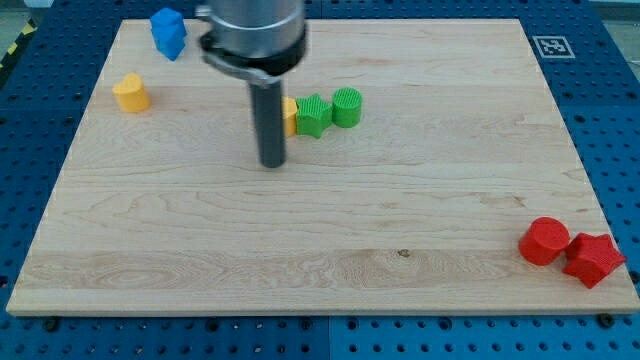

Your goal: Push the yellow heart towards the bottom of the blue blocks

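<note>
A yellow heart (131, 93) lies near the view's left edge of the wooden board (320, 250). The blue blocks (168, 32) sit above it and slightly right, at the view's top left. My tip (273, 162) rests on the board well to the right of the heart and lower. A second yellow block (289, 116) is mostly hidden behind the rod, just right of it.
A green star-like block (314, 115) and a green cylinder (346, 107) sit in a row right of the rod. A red cylinder (544, 241) and a red star-like block (592, 259) lie at the view's bottom right corner.
</note>
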